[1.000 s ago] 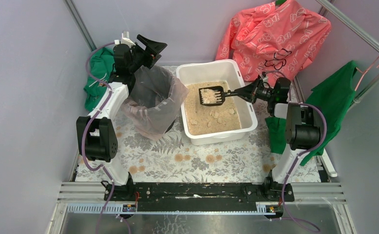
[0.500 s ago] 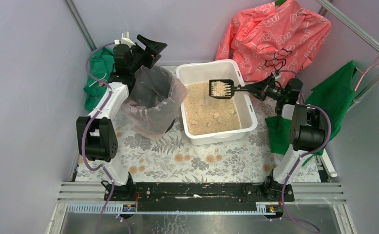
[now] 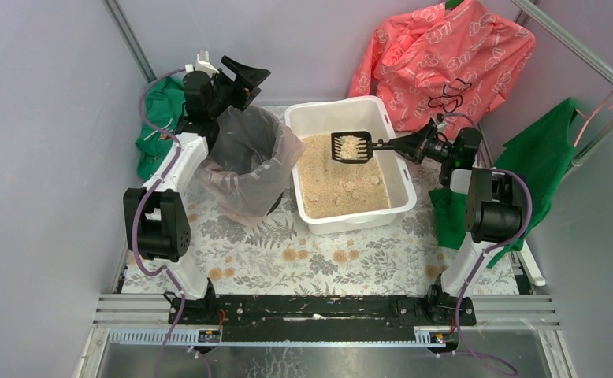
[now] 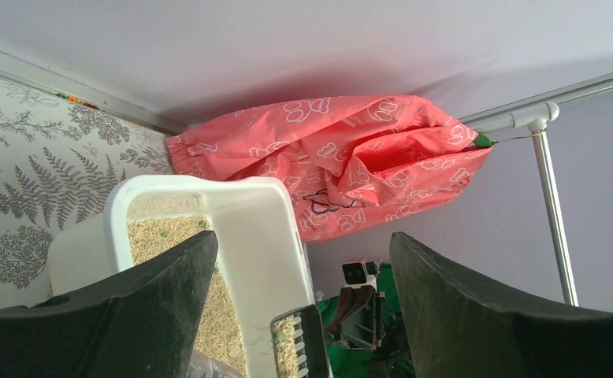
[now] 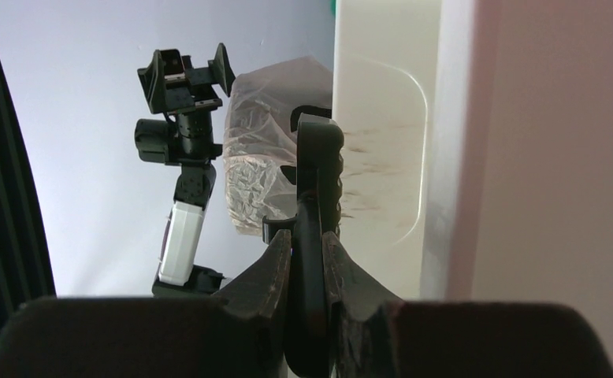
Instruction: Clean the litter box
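Both jaws of the right gripper [image 3: 406, 146] pinch the handle of a black scoop [image 3: 351, 147], its slotted head carrying litter above the litter box [image 3: 354, 223], which sits just beside the bagged bin [image 3: 248, 169]. The left gripper [image 3: 248, 76] hangs spread wide above the bin's far rim

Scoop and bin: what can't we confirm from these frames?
- Load on the scoop: too small in the top view to tell clumps from loose litter, and the right wrist view sees it edge-on.
- Contents of the bin: the inside is dark behind its crumpled bag in the top view.
- Near end of the litter box: cut off by the bottom edge in the left wrist view.
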You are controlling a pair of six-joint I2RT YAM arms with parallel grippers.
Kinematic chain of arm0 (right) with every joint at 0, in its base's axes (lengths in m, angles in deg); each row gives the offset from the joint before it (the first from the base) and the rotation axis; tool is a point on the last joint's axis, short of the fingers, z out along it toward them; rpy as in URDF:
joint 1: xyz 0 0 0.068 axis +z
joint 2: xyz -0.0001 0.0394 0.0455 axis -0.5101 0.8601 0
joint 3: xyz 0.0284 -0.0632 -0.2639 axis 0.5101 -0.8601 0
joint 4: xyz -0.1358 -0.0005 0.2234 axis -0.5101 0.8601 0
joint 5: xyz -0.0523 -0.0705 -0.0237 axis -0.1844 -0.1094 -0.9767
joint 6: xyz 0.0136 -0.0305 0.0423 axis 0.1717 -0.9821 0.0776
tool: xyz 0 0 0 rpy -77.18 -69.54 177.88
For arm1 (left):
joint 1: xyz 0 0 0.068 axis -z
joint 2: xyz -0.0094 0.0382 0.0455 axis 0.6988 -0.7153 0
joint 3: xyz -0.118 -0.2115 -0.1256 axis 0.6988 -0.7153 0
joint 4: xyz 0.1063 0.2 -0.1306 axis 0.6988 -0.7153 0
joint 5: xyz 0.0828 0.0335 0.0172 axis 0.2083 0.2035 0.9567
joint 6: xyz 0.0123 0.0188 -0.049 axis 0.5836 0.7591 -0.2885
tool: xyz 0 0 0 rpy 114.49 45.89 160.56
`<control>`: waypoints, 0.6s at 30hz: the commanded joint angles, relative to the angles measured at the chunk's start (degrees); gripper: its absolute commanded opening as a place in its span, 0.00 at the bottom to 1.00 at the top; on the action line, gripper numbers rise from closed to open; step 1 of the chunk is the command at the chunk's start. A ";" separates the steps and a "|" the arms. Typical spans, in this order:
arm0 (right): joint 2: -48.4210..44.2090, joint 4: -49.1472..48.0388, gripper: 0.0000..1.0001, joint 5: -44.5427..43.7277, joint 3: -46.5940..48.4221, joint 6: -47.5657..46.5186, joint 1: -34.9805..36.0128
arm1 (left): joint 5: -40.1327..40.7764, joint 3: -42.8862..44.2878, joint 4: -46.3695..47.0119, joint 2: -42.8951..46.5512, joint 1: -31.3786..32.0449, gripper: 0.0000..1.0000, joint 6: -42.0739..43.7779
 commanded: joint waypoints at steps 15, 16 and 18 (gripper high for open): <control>0.75 -4.51 0.00 0.50 1.63 1.23 3.59 | 0.09 -1.12 0.50 1.54 -0.50 0.88 1.59; 0.61 -5.32 0.00 0.25 1.53 1.75 4.28 | -0.06 -1.34 1.13 1.44 -0.50 0.88 1.03; 0.13 -6.41 0.00 -1.31 0.12 2.26 1.71 | -0.29 -1.93 2.57 1.42 -0.50 0.88 -0.18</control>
